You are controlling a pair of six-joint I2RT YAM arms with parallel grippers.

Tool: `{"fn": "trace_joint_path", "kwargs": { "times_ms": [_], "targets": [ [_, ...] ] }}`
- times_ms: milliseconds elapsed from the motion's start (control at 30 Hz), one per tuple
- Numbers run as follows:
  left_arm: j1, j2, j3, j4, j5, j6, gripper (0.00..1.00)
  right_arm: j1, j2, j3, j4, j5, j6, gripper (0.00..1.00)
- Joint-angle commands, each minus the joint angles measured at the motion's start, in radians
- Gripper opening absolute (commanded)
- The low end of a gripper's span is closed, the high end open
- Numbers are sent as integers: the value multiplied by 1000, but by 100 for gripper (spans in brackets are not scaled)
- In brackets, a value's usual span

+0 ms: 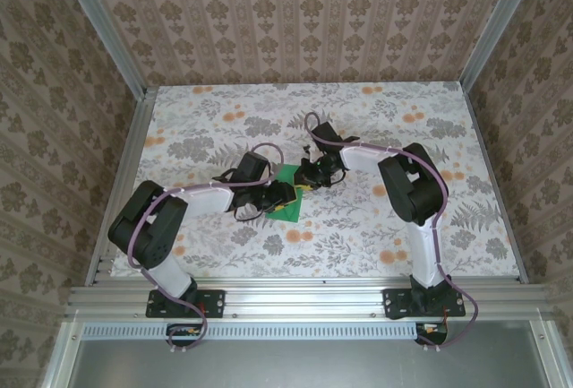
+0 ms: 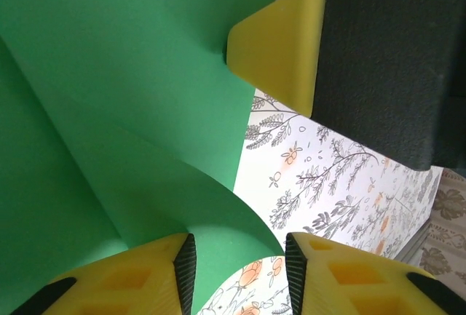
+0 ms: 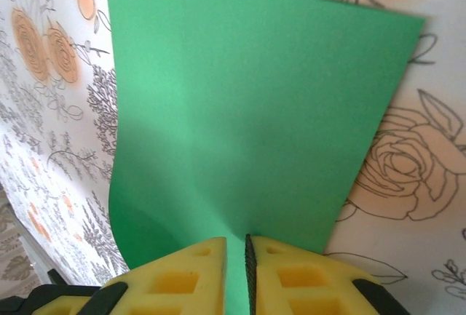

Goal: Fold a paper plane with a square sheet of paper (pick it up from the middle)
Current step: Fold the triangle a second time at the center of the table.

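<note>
While the right gripper (image 3: 234, 275) opens over the sheet (image 1: 285, 212), mid table (image 1: 385, 227), I see the left gripper (image 2: 239, 275) with jaws parted on nothing, the curled near edge just beside them, so left is nearer it.

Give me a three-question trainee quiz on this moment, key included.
1. True or false: the right gripper is pinching an edge of the square sheet of paper.
2. The left gripper has its jaws: A) pressed together, B) standing apart, C) closed on a pen.
3. Fill in: the table has a ___ print.
Key: 1 false; 2 B; 3 floral.
</note>
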State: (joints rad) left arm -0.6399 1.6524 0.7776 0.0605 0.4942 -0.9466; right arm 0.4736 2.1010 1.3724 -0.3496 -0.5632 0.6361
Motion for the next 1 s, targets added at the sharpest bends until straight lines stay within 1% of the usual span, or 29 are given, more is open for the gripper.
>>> {"fn": "trace_joint_path", "kwargs": {
  "times_ms": [0,167,367,500,567,700,833,967],
  "targets": [
    [2,9,19,24,7,-8,39,-16,-58,-15,27,-61,11,21],
    [2,17,10,40,7,-8,39,-24,-99,-47,26,-95,-18,31],
    [2,17,4,54,11,-6,44,-27,-132,-93,39,-135,-19,34],
    [3,24,2,62,14,-4,46,-31,-148,-124,52,-151,-13,36],
    [4,29,3,62,15,-7,44,-33,-151,-134,48,-150,-17,36],
    [5,34,0,61,10,-10,35,-33,-143,-146,32,-149,-35,35],
    [6,32,0,55,10,-6,30,-33,-132,-148,19,-153,-52,34],
    [6,32,0,50,9,-6,28,-32,-120,-147,-4,-152,-70,32]
  ]
}}
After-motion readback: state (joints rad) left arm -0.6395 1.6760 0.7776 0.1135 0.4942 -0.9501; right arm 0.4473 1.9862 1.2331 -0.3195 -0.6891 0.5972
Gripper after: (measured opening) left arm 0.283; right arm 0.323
